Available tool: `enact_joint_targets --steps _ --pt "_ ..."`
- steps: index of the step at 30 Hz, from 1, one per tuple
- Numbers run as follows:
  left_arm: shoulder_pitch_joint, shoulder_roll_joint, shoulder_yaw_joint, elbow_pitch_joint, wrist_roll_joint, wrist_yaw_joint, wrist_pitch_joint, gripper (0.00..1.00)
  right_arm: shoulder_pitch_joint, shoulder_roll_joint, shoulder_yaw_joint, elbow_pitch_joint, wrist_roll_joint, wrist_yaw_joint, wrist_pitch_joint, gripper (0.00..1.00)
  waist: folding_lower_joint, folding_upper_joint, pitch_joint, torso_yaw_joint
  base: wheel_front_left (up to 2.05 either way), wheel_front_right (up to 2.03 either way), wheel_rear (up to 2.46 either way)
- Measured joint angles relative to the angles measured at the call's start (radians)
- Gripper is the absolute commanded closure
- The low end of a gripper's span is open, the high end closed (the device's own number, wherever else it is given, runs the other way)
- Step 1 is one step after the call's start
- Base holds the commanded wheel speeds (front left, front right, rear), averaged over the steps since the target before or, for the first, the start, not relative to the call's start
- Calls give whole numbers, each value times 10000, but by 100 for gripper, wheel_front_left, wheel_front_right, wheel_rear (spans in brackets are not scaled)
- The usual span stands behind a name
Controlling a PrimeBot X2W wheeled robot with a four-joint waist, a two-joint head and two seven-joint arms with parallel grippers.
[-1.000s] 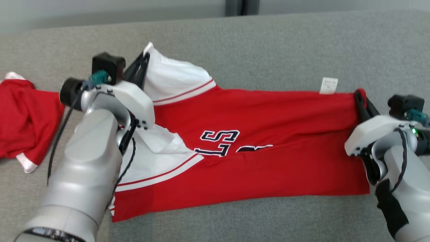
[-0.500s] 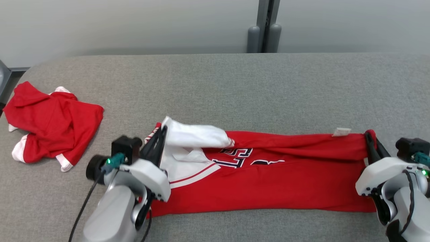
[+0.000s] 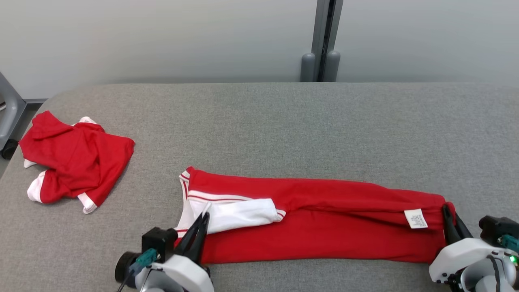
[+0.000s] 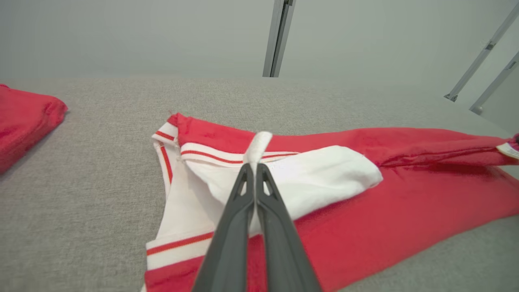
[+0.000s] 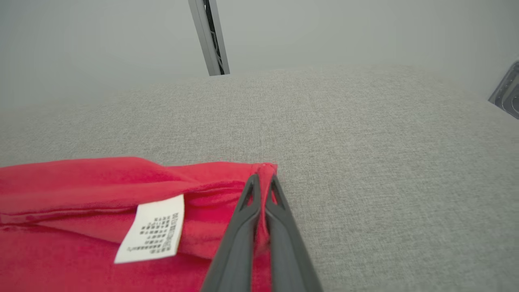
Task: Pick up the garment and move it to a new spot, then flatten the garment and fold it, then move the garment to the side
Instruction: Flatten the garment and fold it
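Note:
The garment (image 3: 324, 231), a red jersey with white striped sleeves, lies as a long folded band across the near part of the grey table (image 3: 284, 121). My left gripper (image 3: 204, 217) is shut on a white sleeve edge at the band's left end; the left wrist view shows white fabric (image 4: 259, 142) pinched at that gripper's (image 4: 254, 166) tips. My right gripper (image 3: 446, 209) is shut on the red corner at the right end, next to a white care label (image 3: 416, 218). From the right wrist, that gripper (image 5: 262, 176) nips red cloth (image 5: 81, 182) beside the label (image 5: 152, 233).
A second red and white garment (image 3: 77, 162) lies crumpled at the table's far left, also seen from the left wrist (image 4: 24, 117). A grey post (image 3: 322, 40) stands against the pale wall behind the table. Bare grey surface stretches beyond the folded band.
The head camera has pulled back and tilted up. Both grippers have drawn the garment's far edge over toward me, folding it lengthwise; the black lettering is now covered.

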Motion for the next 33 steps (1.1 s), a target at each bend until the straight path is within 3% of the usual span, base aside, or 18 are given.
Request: enact_joint_targets --steps 3,4,5,6,7,17,33 --pt "284 71 58 -19 -8 50 0 100 217 125 -111 -132 -61 0 0 98 0 0 -59 -17 0 0 0" --pt "327 86 90 -27 -35 59 0 98 250 173 -146 -157 -100 0 0 84 0 0 -62 -20 0 0 0" --pt "362 96 130 -38 -58 79 0 66 262 209 -174 -178 -111 0 0 62 0 0 -58 -24 0 0 0" --pt "410 109 176 -54 -67 84 0 0 261 240 -228 -196 -107 0 0 6 0 0 -49 -31 0 0 0" --pt "475 128 207 -56 -59 92 0 0 261 261 -293 -196 -107 0 0 0 0 0 -47 -36 0 0 0" --pt "1391 157 1009 -1104 844 918 -2 0 683 497 -1114 -999 217 -2 0 0 0 0 -176 -37 0 0 0" --pt "1633 -159 1409 -1687 1622 727 -2 0 243 533 -658 972 725 0 449 0 0 0 208 382 0 0 0"
